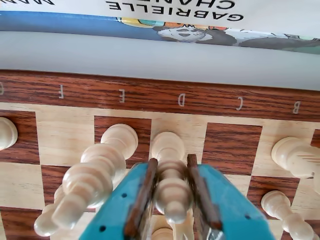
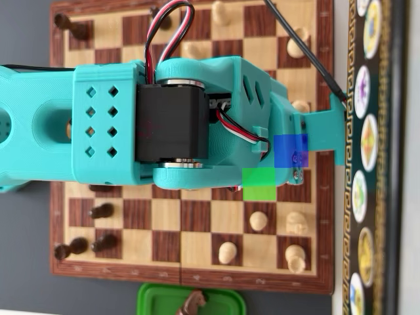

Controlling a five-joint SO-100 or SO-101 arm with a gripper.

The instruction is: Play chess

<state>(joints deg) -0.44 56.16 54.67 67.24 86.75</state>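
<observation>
In the wrist view my gripper (image 1: 172,161) has teal jaws with brown pads (image 1: 142,200), shut on a tall cream chess piece (image 1: 172,187) that stands over the D file near the wooden chessboard's edge (image 1: 150,95). Both pads touch its sides. Another tall cream piece (image 1: 95,175) leans in view just left of the jaws, on the E file. In the overhead view the teal arm (image 2: 197,125) covers the middle of the board (image 2: 190,216), and the jaws and the held piece are hidden under it.
Cream pieces stand to the right (image 1: 295,155), (image 1: 282,210) and at the left edge (image 1: 6,132). Overhead: cream pieces (image 2: 258,220), (image 2: 228,251), (image 2: 296,223); dark pieces (image 2: 102,211), (image 2: 72,26). A green container (image 2: 157,302) holds a dark piece. A book (image 2: 367,157) borders the board.
</observation>
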